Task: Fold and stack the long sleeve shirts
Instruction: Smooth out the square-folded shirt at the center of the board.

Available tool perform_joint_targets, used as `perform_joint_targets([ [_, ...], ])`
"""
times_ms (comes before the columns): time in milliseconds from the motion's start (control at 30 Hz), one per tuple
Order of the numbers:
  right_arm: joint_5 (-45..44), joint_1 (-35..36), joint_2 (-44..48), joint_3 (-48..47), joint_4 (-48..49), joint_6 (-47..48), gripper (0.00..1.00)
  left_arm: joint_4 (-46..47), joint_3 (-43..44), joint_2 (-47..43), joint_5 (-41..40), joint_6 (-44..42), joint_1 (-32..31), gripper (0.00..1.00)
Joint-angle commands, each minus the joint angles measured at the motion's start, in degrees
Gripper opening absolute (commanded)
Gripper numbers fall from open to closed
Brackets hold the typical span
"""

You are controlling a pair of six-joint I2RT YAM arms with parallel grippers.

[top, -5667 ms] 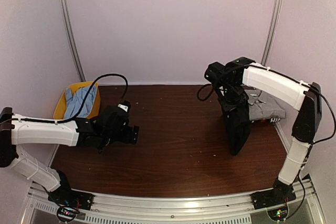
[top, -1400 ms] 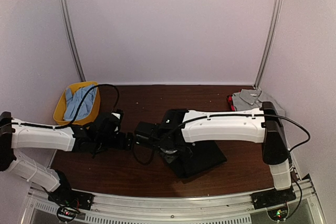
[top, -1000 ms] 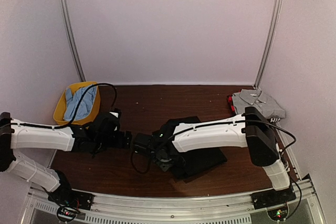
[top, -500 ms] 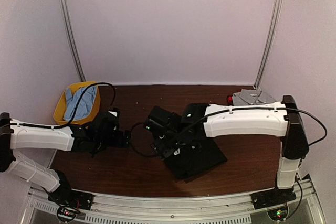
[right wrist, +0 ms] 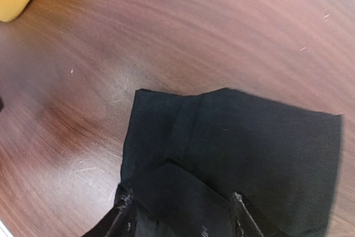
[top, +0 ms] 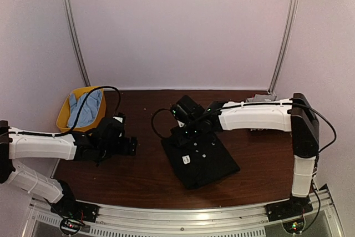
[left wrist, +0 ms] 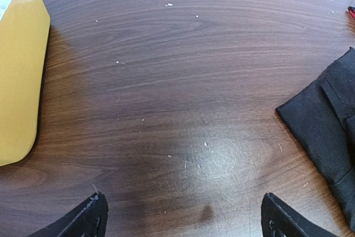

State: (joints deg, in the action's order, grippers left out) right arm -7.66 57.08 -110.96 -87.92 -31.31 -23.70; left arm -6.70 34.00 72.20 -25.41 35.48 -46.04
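the left end effector hovers low over the bare brown surface, its jaws spread wide with nothing between them. in its wrist view the yellow basket stands to the left of the fingers, and a corner of the black shirt lies to their right, apart from them. the basket has blue cloth in it.

the right end effector hangs over the far left edge of the black shirt, jaws partly parted and gripping nothing that shows. the shirt lies folded flat on the surface just ahead of and beneath its fingers, a small white label facing up. the grey shirt lies beyond the right arm, mostly hidden.
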Motion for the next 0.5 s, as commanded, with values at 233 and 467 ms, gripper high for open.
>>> perform_joint_targets([
  [233, 8.98, 0.32, -13.26, -1.02, 8.22, -0.76, 0.54, 0.69, -0.81, -1.27, -1.13, -0.24, 0.57, 0.98],
  [467, 10.46, 0.31, -8.60, 4.28, 11.78, -1.16, 0.70, 1.97, -1.79, -1.46, 1.30, -0.59, 0.57, 0.98],
])
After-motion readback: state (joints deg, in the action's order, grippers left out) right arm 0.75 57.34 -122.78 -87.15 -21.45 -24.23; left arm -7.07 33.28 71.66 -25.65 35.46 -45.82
